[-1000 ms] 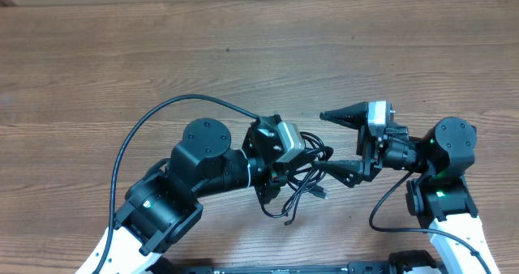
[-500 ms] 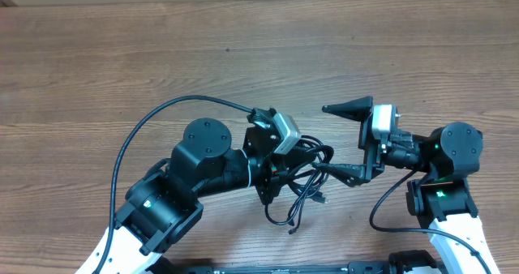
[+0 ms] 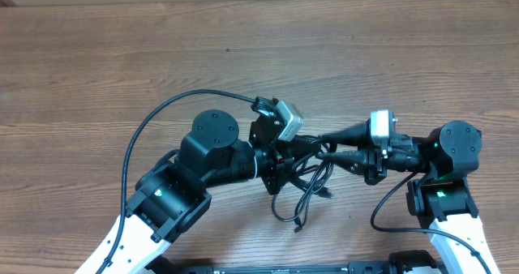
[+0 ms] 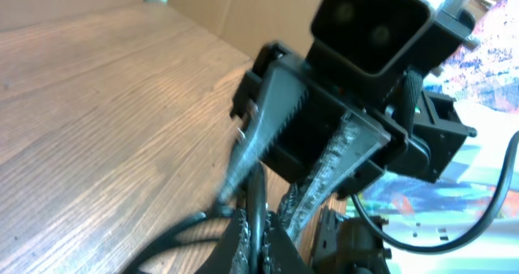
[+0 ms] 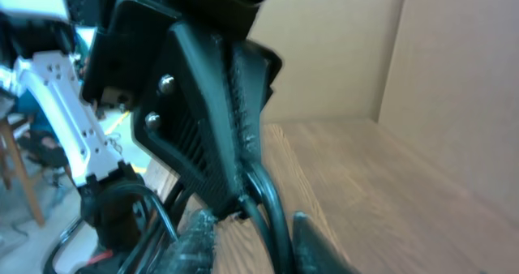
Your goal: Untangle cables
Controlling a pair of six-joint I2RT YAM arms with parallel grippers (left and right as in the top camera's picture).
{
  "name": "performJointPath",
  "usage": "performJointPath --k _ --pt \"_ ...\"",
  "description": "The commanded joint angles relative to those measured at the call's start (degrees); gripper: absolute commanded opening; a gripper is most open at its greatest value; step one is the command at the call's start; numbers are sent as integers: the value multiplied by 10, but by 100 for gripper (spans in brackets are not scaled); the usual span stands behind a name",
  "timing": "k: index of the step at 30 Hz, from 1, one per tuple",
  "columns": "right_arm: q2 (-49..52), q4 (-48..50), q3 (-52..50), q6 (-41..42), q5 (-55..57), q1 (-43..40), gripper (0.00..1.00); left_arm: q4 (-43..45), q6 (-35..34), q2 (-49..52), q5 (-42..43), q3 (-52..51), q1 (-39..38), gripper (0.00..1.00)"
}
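The cables [image 3: 304,194] are thin black cords hanging in a loose tangle above the wooden table [image 3: 243,47] between my two arms. My left gripper [image 3: 290,154] is shut on one cord. In the left wrist view that cord [image 4: 258,194] runs up out of the closed left gripper [image 4: 261,237]. My right gripper [image 3: 321,146] faces it from the right, nearly tip to tip. In the right wrist view two cords [image 5: 272,213] pass between the closed-in fingertips of the right gripper [image 5: 255,246], the right fingertip [image 5: 312,241] against them. No plug ends can be made out.
A thicker black wire [image 3: 162,116] fixed to my left arm arcs over the table to the left. A cardboard wall [image 5: 349,47] stands beyond the table. The two grippers crowd each other just above the tangle.
My right gripper's wide-open fingers have closed together around the cords. My left gripper has shifted slightly.
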Motion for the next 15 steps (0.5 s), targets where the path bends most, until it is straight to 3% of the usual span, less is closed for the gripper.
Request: performJointPath --k 1,8,9,12,13,14,15 --pt "-1 -2 10 1 5 2 4 23 -11 -2 44 13 -1 4" --pt "-1 -13 10 1 -11 2 4 20 -2 -2 42 13 -1 4" --pt "-1 -13 10 1 -14 2 4 20 4 -2 42 13 -1 11" --pt "-1 -12 10 1 -31 2 4 18 9 -3 42 13 0 56" --pt "-1 -12 10 1 -41 2 4 19 16 -3 43 13 2 83" --pt "-1 -12 10 1 -47 2 4 18 21 -3 43 13 4 100" --pt "-1 -12 10 1 -58 2 4 19 26 -4 42 13 9 100"
